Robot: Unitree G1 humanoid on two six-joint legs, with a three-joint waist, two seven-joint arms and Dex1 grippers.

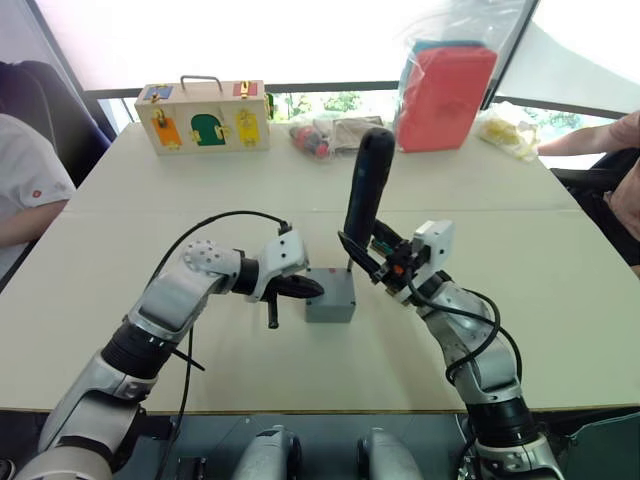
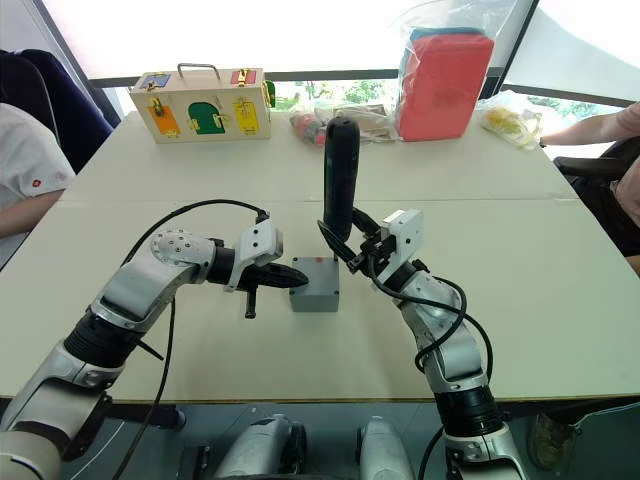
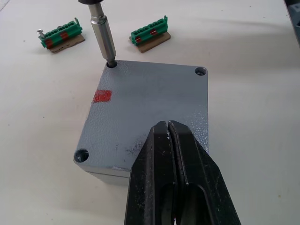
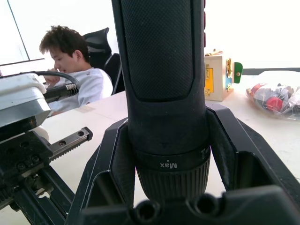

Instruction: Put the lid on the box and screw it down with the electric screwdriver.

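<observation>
Already the lid (image 3: pixel 150 110) sits on the box (image 1: pixel 330 296), which stands near the middle of the table (image 1: pixel 560 300), so the step in hand is judged to be the screwing-down. The right gripper (image 1: pixel 372 262) has its two fingers clamped round the lower body of the electric screwdriver (image 1: pixel 366 185) and holds it almost upright over the box's far right corner. In the left wrist view the metal bit (image 3: pixel 104 37) stands in one corner screw hole (image 3: pixel 111 63), while two other corners show a screw head or hole (image 3: pixel 200 71); whether those are driven home cannot be told. The left gripper (image 1: pixel 298 288) has its fingers pressed together with nothing between them, their tips resting on or just above the lid's left edge, apparently to steady the box. Two small green terminal blocks (image 3: pixel 149 34) lie on the table just beyond the box. The next move likely calls for keeping the tool plumb over the hole with steady downward pressure while the box is held from turning, then lifting clear and shifting to another corner. A wooden latch box (image 1: pixel 203 117) and a red case (image 1: pixel 445 92) stand at the far edge, well apart.
</observation>
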